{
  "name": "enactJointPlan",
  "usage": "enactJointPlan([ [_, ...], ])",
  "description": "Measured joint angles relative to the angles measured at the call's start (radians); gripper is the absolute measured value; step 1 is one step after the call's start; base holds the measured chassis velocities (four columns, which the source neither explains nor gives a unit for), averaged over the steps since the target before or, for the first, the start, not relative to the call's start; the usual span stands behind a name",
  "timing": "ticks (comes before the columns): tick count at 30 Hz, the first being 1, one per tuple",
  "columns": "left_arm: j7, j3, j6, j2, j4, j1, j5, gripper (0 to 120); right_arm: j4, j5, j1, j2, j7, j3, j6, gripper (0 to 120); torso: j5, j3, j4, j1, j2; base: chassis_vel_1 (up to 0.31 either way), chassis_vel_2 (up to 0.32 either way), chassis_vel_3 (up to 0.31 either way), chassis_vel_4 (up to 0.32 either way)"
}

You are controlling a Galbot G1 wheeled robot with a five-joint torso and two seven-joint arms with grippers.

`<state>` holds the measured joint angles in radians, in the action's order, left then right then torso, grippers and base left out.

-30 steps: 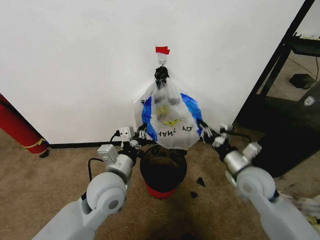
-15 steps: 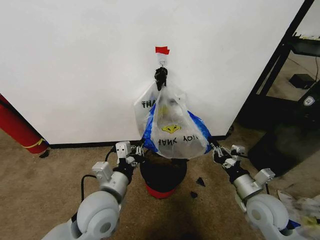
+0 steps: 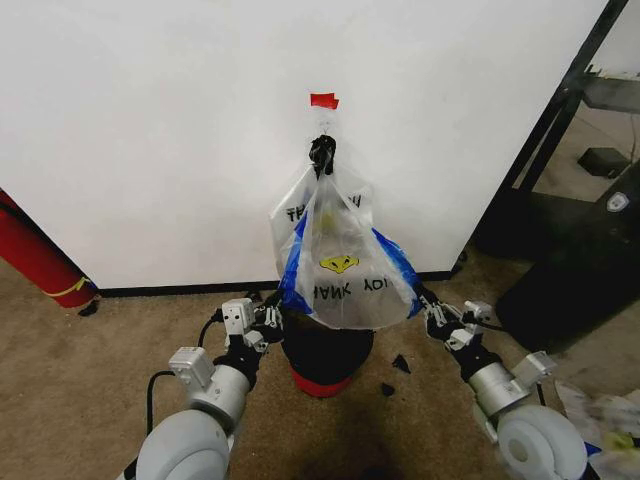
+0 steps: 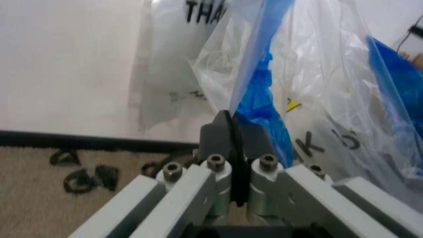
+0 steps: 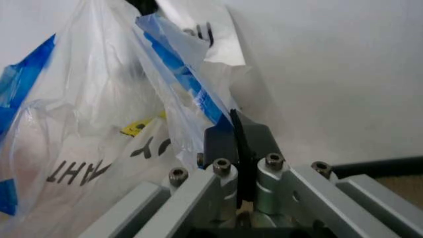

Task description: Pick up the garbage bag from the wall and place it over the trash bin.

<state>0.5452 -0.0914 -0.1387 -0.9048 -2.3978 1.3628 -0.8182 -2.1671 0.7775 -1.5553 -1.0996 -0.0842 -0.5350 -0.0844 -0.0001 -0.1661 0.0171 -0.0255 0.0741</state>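
The garbage bag [image 3: 345, 265] is hung against the wall [image 3: 150, 130] from a small hook under a strip of red tape [image 3: 324, 100], its top knotted there, its open blue-edged mouth spread directly above the trash bin [image 3: 325, 350]. The left end effector [image 3: 268, 318] is clenched on the bag's blue edge at one lower corner, and the right end effector [image 3: 428, 305] is clamped on the opposite blue edge; in each wrist view the pads are seen pressed together with film pinched between them.

The main risk is judged to be tearing: the film is thin, the top is tied at the hook, and any further outward or downward pull could rip the plastic at the knot or at the pinched edges. A slip is also possible, since only a narrow fold is held by each end effector (the left wrist view shows little more than the blue strip [image 4: 254, 94] caught). The bag's printed back panel is hung behind and could be dragged along.

Compared with a second ago, both arms are drawn lower and closer to the robot, and the bag's mouth is stretched wider and flatter, with the smiley print [image 3: 339, 263] sitting lower in view.
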Motion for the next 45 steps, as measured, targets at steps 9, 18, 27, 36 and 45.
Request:
enactJointPlan([
  [9,-0.017,0.0,0.022,0.016,0.0,0.054,0.044,0,-0.006,-0.029,-0.068,-0.011,-0.016,-0.004,0.02,0,0.0001,0.0,0.0,0.0,0.0,0.0,0.0,0.0,0.0],
  [18,-0.042,-0.02,0.062,0.026,-0.058,-0.023,0.055,0,-0.118,0.004,-0.042,-0.001,0.016,-0.029,0.029,0,0.0,0.0,0.0001,0.0,0.0,0.0,0.0,0.0,0.0],
  [27,-0.066,-0.051,0.092,0.07,-0.102,-0.119,0.02,0,-0.239,0.122,0.085,0.05,0.078,-0.051,-0.022,0,0.0,0.0,-0.0001,0.0,0.0,0.0,0.0,0.0,0.0],
  [36,-0.054,-0.114,0.068,0.089,-0.105,-0.142,-0.037,0,-0.274,0.273,0.153,0.09,0.131,-0.077,-0.07,0,-0.0001,0.0,0.0,0.0,0.0,0.0,0.0,0.0,0.0],
  [45,-0.032,-0.119,0.056,0.091,-0.105,-0.114,-0.053,0,-0.258,0.262,0.161,0.043,0.141,0.009,-0.082,0,0.0001,0.0,0.0,0.0,0.0,0.0,0.0,0.0,0.0],
])
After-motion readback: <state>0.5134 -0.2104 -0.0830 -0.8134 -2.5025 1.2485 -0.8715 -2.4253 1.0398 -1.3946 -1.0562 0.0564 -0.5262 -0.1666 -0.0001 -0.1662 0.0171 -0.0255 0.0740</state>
